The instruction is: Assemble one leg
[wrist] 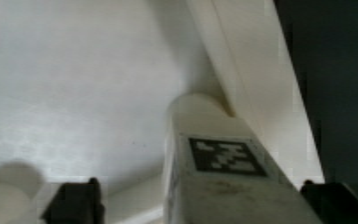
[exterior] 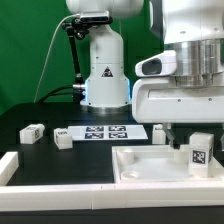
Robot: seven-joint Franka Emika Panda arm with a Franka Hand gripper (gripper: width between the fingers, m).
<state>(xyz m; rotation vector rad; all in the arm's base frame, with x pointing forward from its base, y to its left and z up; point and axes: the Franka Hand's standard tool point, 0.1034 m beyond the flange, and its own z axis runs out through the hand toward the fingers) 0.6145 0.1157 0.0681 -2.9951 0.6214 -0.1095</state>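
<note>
A leg (exterior: 200,152), a small white post with a black-and-white tag, stands upright on the large white tray-like part (exterior: 140,168), near its corner at the exterior view's right. My gripper (exterior: 192,126) hangs right above it. In the wrist view the leg (wrist: 220,150) runs between my fingers, beside the tray's raised rim (wrist: 247,70). My gripper (wrist: 197,198) is open. One finger (wrist: 76,200) stands clear of the leg with a gap. The other finger (wrist: 327,200) is close against it.
Three more white legs lie on the black table (exterior: 32,132), (exterior: 64,139), (exterior: 160,131). The marker board (exterior: 100,131) lies in front of the arm's base. A white rail (exterior: 60,190) runs along the front edge.
</note>
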